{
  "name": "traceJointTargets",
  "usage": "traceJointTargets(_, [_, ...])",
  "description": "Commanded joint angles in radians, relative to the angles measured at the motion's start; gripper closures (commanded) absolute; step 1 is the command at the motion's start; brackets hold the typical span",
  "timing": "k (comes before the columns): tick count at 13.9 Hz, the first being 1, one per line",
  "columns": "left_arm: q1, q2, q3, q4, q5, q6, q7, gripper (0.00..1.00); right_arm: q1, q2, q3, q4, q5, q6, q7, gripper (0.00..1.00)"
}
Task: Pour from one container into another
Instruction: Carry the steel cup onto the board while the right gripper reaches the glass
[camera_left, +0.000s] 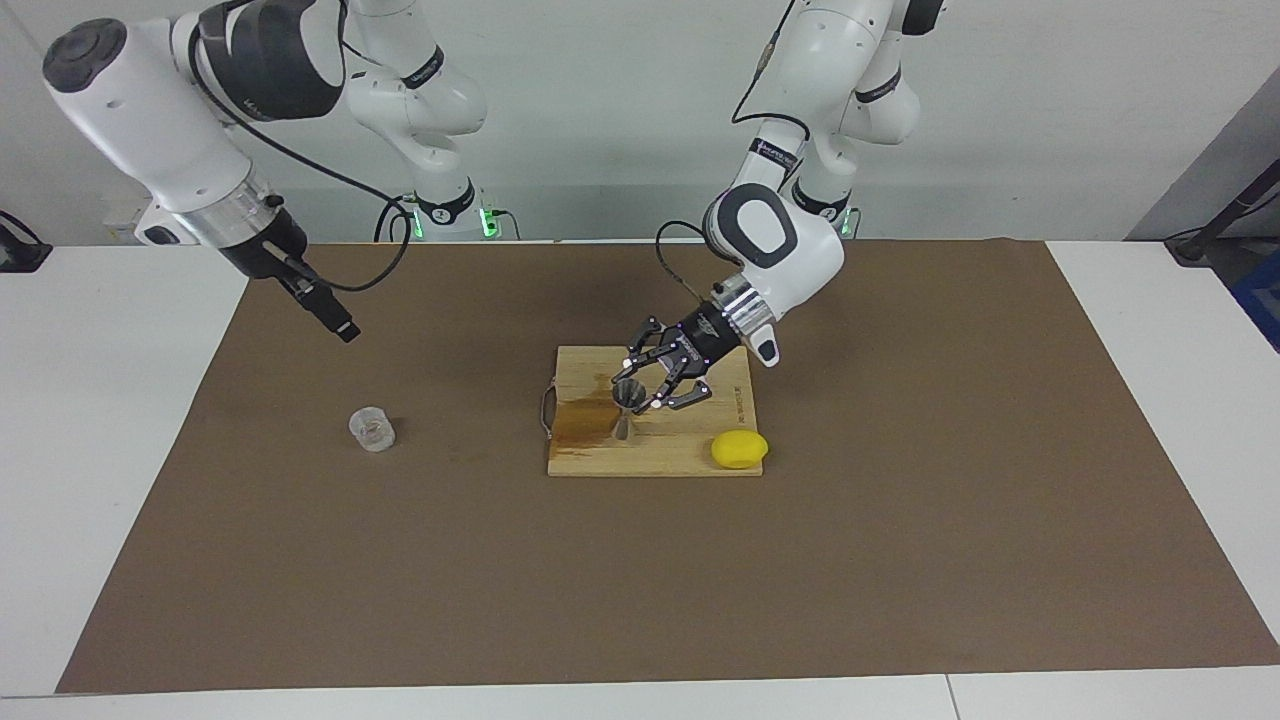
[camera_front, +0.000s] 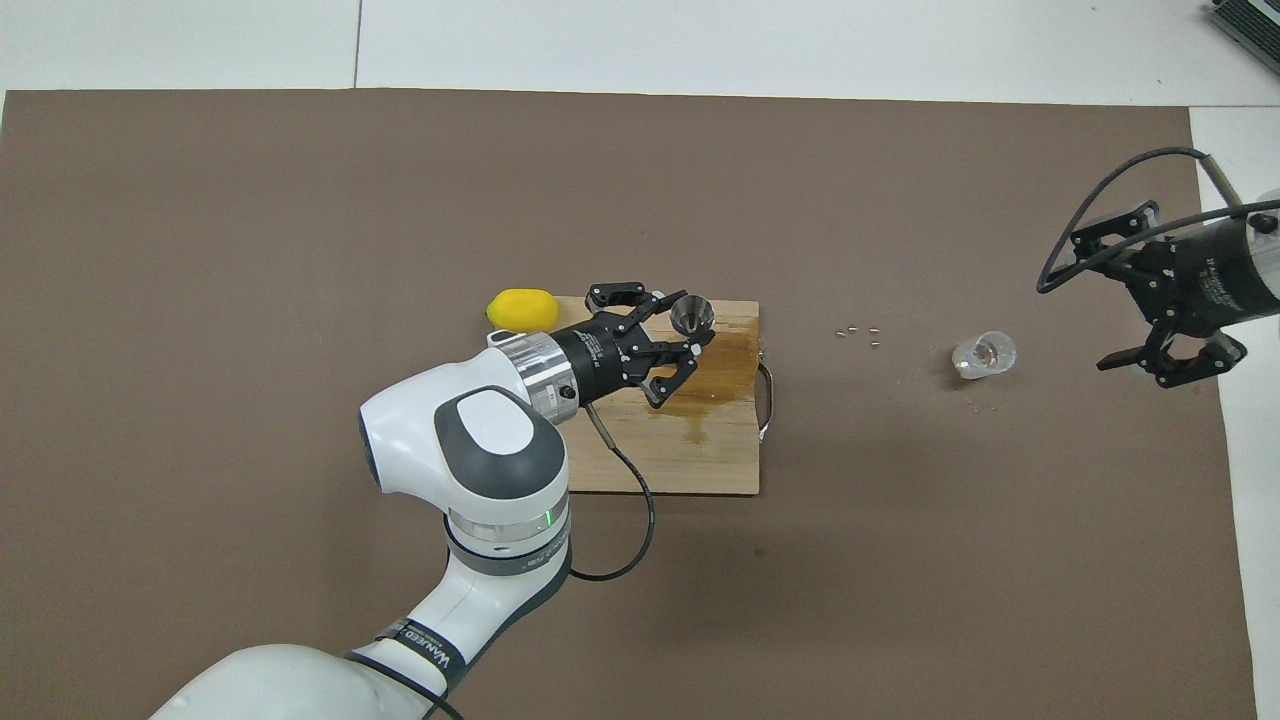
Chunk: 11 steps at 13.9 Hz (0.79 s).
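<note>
The small clear cup (camera_left: 372, 429) (camera_front: 984, 354) stands upright on the brown mat toward the right arm's end. My right gripper (camera_left: 336, 324) (camera_front: 1098, 300) hangs open above the mat beside the cup, apart from it and holding nothing. The silver hourglass jigger (camera_left: 627, 402) (camera_front: 691, 315) is upright well above the stained part of the cutting board (camera_left: 660, 458) (camera_front: 620, 455), with my left gripper (camera_left: 640, 392) (camera_front: 688, 332) shut on it. Its lower cone is clear of the wood.
A yellow lemon (camera_left: 740, 449) (camera_front: 521, 310) lies at the board's corner toward the left arm's end. A brown stain (camera_left: 585, 420) (camera_front: 715, 385) spreads near the board's metal handle (camera_front: 768, 385). Small bits (camera_front: 857, 333) lie on the mat between board and cup.
</note>
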Motion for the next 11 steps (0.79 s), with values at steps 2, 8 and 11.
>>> traceJointTargets(2, [-0.047,0.016,0.021,0.022,-0.022,0.048,-0.011,1.0,-0.091,0.092,0.008,-0.027,0.138,0.041,0.105,0.02])
traceJointTargets(8, [-0.069,0.021,0.028,0.005,-0.019,0.058,-0.011,1.0,-0.133,0.177,0.008,-0.122,0.264,0.148,0.133,0.01])
traceJointTargets(11, [-0.083,0.021,0.038,0.002,-0.019,0.068,-0.011,1.0,-0.16,0.21,0.008,-0.165,0.287,0.187,0.07,0.0])
